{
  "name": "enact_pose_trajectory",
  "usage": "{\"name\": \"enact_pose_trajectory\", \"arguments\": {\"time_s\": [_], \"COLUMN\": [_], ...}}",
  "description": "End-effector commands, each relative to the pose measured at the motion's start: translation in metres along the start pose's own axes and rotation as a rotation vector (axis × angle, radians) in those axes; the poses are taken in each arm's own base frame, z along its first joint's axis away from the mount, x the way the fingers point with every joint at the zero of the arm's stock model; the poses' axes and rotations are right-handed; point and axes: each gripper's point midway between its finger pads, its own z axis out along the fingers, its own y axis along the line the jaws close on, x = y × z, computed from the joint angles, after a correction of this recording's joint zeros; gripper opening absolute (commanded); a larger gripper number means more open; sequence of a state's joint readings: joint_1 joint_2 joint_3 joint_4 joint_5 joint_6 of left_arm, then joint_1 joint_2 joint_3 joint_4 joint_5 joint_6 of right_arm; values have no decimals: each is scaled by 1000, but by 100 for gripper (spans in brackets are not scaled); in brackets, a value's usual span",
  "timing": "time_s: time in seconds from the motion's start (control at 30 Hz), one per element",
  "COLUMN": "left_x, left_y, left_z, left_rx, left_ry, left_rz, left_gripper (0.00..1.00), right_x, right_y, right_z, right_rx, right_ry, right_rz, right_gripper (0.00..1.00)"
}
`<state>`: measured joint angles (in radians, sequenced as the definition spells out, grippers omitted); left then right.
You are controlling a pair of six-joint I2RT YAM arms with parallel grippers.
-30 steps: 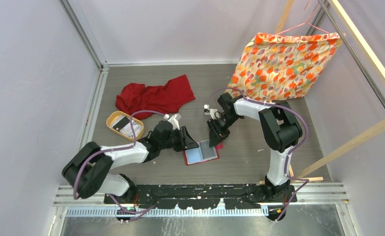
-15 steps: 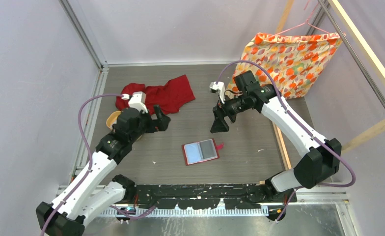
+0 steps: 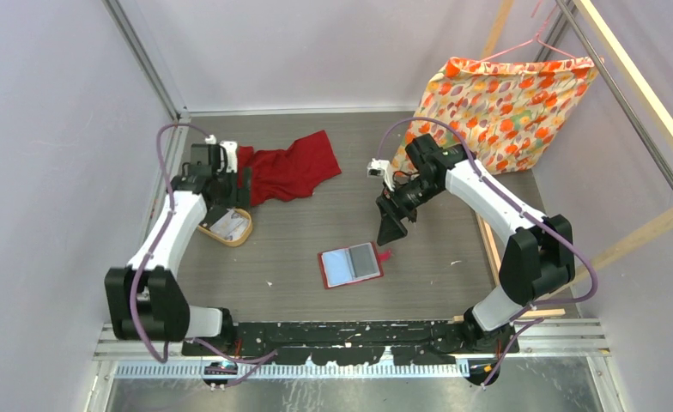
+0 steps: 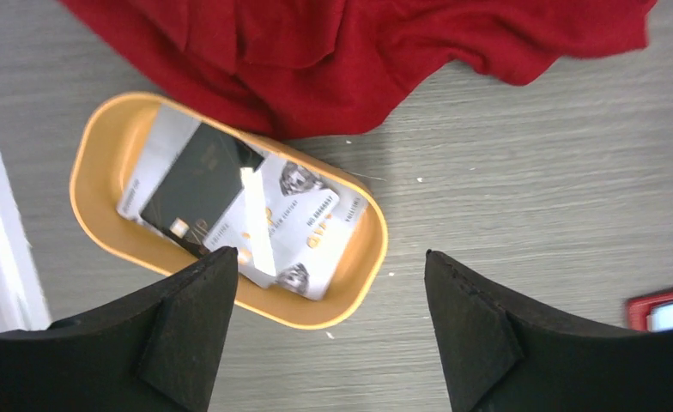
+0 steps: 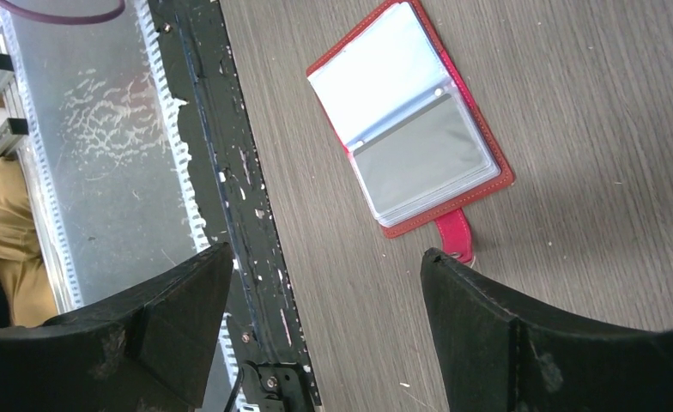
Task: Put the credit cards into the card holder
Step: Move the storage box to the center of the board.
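The left arm has swung back and the right has lifted from the open red leather-like folding card holder (image 3: 350, 266) since a second ago: the left tool (image 4: 326, 262) now hangs at the upper left of the top view over the oval tan wooden tray (image 4: 88, 163), and the right tool (image 5: 324, 253) sits just above and right of the holder. Each tool's jaws stand wide apart, gripping nothing. The card holder lies flat at mid-frame on the grey tabletop (image 3: 436, 283), one clear pocket seemingly filled with something grey, while the pale and black credit cards (image 4: 230, 206) lie heaped in the tray, whose far rim touches the crumpled red cloth (image 3: 286, 167).
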<state>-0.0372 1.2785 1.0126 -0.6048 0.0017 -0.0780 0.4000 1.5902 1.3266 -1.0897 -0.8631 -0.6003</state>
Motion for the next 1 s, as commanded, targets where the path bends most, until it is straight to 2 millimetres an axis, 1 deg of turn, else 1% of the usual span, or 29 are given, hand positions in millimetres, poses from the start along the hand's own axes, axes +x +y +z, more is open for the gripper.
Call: {"name": "enact_pose_trajectory", "arguments": {"time_s": [0.0,0.13,0.2,0.27,0.3,0.4,0.53,0.67,0.73,0.8,0.9,0.93,0.97], "left_x": [11,11,14,23,31,50,45,49,52,50,42,39,39], "left_y": [13,28,25,16,15,25,38,29,29,25,7,-6,-15], "left_z": [8,12,12,16,19,32,42,55,61,63,53,49,44], "left_rx": [24,-38,-11,68,91,68,71,149,152,177,221,238,248], "left_ry": [166,204,190,181,187,240,259,273,291,298,257,236,222], "left_rz": [298,351,384,459,494,550,514,510,508,493,476,502,505], "left_gripper": [77,67,65,65,66,70,72,74,75,75,75,76,77], "right_x": [-10,-10,-9,-9,-8,-8,-6,-5,-4,-4,-3,-3,-4], "right_y": [7,4,4,4,5,6,6,6,6,7,8,8,8], "right_z": [-6,-10,-10,-11,-10,-9,-8,-8,-8,-8,-9,-9,-10], "right_rx": [-17,-21,-32,-39,-46,-62,-75,-82,-84,-86,-87,-85,-85], "right_ry": [-26,-39,-41,-38,-34,-28,-21,-12,-9,-9,-9,-8,-9], "right_rz": [-49,-30,-18,-14,-12,-9,-5,-2,0,-2,-7,-7,-9], "right_gripper": [84,84,84,84,84,83,82,82,82,82,82,82,82]}}
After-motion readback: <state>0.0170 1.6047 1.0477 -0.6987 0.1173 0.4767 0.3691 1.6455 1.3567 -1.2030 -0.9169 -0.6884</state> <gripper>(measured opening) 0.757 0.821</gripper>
